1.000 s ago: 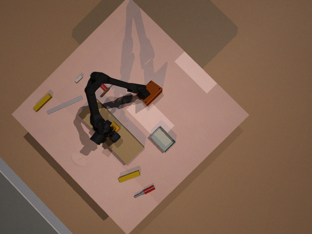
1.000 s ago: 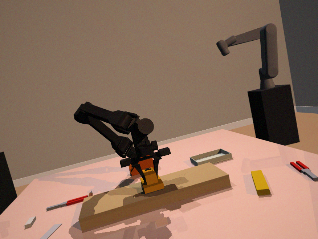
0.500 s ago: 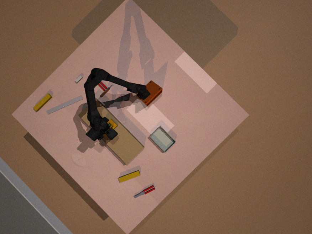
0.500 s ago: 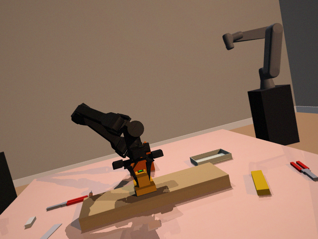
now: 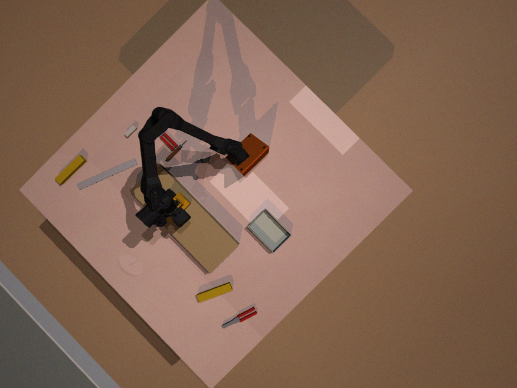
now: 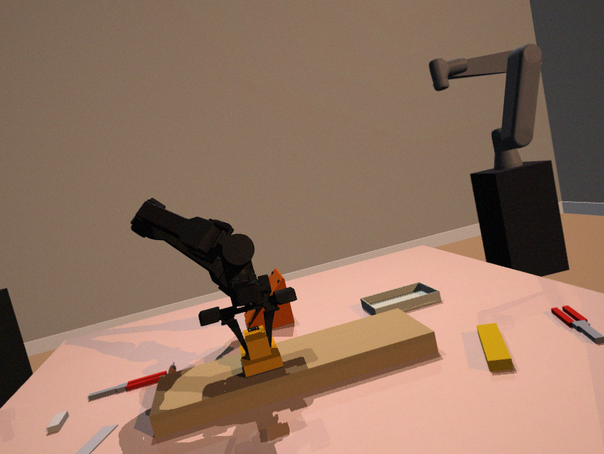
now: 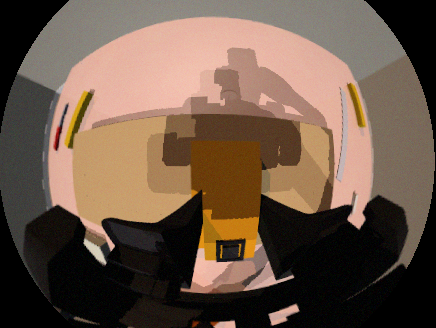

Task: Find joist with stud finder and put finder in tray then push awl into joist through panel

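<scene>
My gripper (image 6: 258, 352) (image 7: 226, 193) is shut on the orange-yellow stud finder (image 5: 182, 201) (image 6: 262, 366) (image 7: 225, 180). The stud finder appears to rest flat on the tan floor panel (image 5: 209, 246) (image 6: 361, 337) (image 7: 110, 175), left of its middle in the exterior view. Its small dark display (image 7: 230, 250) shows yellow marks in the wrist view. The awl (image 5: 173, 153) (image 6: 172, 369) lies on the table beyond the panel's far left end in the exterior view, its brown handle partly hidden there. The grey-rimmed tray (image 5: 271, 227) (image 6: 414, 301) stands empty beyond the panel's other end.
Red-handled pliers (image 5: 168, 141) (image 6: 146, 381) lie beside the awl, partly under the arm in the top view. Other red pliers (image 5: 247, 313) and a yellow block (image 5: 213, 292) (image 6: 494, 346) lie past the panel's right end. A grey strip (image 5: 107, 174) and an orange block (image 5: 255, 150) are also there.
</scene>
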`<action>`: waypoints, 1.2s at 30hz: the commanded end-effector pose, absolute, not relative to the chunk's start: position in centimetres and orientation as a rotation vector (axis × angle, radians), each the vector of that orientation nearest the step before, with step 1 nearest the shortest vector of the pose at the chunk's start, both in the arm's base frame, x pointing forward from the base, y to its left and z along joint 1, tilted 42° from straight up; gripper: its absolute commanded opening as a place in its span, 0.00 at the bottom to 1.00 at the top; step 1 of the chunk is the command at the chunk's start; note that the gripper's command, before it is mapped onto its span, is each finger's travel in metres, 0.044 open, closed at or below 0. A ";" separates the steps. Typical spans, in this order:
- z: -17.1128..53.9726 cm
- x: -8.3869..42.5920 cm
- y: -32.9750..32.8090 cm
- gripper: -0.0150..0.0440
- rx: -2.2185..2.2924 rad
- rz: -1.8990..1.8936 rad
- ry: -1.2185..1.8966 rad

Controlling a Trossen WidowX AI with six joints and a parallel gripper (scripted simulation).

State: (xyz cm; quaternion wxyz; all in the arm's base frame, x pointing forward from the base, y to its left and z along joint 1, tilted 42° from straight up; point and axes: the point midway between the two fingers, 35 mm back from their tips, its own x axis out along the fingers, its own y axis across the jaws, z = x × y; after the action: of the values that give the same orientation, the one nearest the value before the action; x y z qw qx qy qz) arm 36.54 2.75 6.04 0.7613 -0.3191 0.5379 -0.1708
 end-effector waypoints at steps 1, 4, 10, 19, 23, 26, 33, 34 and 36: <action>6.6 36.5 2.0 0.25 -0.694 -0.375 1.169; 7.0 36.6 1.6 0.25 -0.695 -0.375 1.169; 7.8 36.7 0.8 0.25 -0.695 -0.376 1.169; 8.9 36.8 -0.5 0.25 -0.696 -0.376 1.169; 9.4 36.9 -1.0 0.25 -0.696 -0.377 1.169; 9.8 36.9 -1.4 0.25 -0.696 -0.377 1.169; 10.7 37.0 -2.4 0.25 -0.697 -0.377 1.169; 10.8 37.1 -2.5 0.25 -0.697 -0.377 1.168; 11.1 37.1 -2.8 0.25 -0.697 -0.377 1.168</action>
State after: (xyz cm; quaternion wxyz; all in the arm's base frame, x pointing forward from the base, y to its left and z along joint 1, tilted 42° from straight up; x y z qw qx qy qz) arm 37.04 -2.09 10.44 0.7609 -0.3216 0.5373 -0.1701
